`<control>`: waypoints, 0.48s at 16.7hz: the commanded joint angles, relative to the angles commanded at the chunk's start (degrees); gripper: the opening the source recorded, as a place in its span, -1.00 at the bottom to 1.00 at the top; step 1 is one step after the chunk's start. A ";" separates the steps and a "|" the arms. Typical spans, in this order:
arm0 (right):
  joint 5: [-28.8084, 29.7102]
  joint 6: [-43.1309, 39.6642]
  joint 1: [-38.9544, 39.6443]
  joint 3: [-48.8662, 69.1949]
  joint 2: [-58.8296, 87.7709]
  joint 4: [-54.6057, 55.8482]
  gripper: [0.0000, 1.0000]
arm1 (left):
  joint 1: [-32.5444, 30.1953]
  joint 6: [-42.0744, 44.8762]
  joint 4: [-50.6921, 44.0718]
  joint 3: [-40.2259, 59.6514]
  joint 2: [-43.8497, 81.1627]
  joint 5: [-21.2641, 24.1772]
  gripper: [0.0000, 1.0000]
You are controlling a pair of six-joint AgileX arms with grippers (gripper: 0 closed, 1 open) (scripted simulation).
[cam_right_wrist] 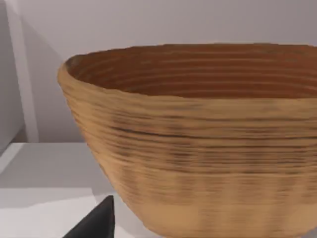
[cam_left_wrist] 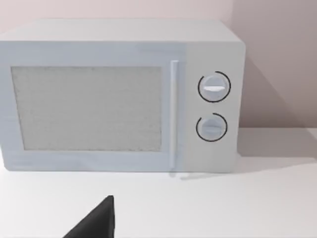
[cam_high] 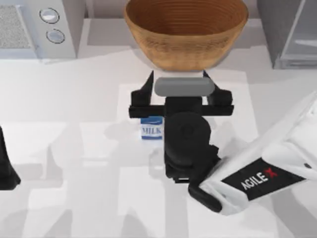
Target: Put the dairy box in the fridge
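Note:
The dairy box [cam_high: 151, 127], a small carton with a blue top and "MILK" on its white band, stands upright at the middle of the table. My right gripper [cam_high: 178, 82] hovers open just beyond it, its fingers spread wide and pointing at the basket, nothing between them. The carton is partly tucked under the gripper's black crossbar and wrist. The fridge [cam_high: 292, 34], a grey cabinet with a pale glassy door, stands at the back right corner. My left arm [cam_high: 7, 168] is parked at the table's left edge.
A large wicker basket [cam_high: 185, 29] stands at the back centre, directly ahead of the right gripper, and looms close in the right wrist view [cam_right_wrist: 198, 139]. A light-grey microwave [cam_high: 39, 27] with two knobs sits at the back left, facing the left wrist camera [cam_left_wrist: 119, 99].

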 joint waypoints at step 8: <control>9.47 -0.11 8.46 9.08 22.06 11.93 1.00 | 0.00 0.00 0.00 0.00 0.00 0.00 1.00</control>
